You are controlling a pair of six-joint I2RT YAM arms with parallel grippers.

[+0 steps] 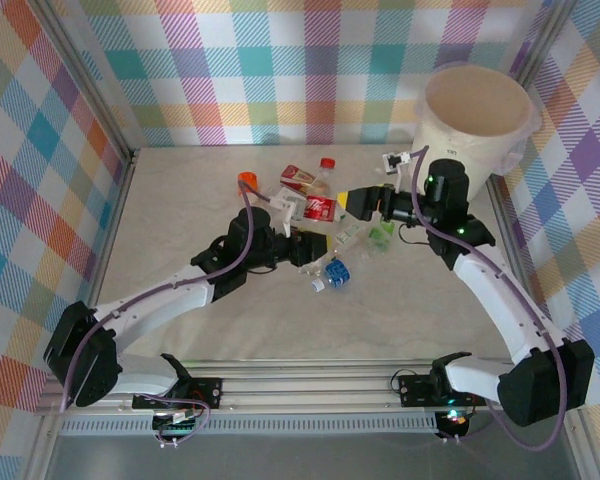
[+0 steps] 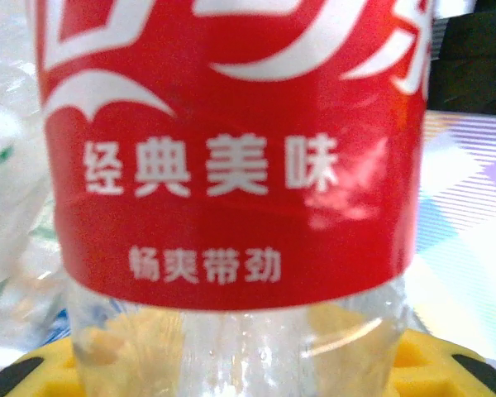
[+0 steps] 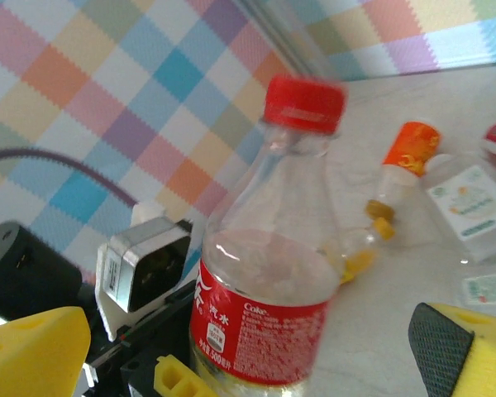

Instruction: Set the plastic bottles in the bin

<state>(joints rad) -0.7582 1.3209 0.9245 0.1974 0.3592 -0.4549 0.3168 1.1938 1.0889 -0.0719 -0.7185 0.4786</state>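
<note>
A clear plastic bottle with a red label [image 1: 320,208] and red cap [image 3: 304,103] is gripped near its base by my left gripper [image 1: 317,238], which is shut on it. Its label [image 2: 231,149] looms just above the yellow fingers [image 2: 33,372]. My right gripper [image 1: 350,202] stands open right beside this bottle [image 3: 264,273], its yellow fingers [image 3: 33,351] spread wide on either side of it in the right wrist view. More plastic bottles lie around: an orange-capped one [image 1: 248,180] [image 3: 409,149], a red-labelled one [image 1: 327,165], a blue-labelled one [image 1: 337,270] and a green one [image 1: 380,238]. The cream bin [image 1: 450,150] stands at the back right.
A flattened clear bottle with a white label [image 3: 471,198] lies on the table beside the orange-capped one. Checked walls [image 1: 280,60] close in the table on three sides. The right arm's forearm [image 1: 490,280] crosses the table's right side, in front of the bin.
</note>
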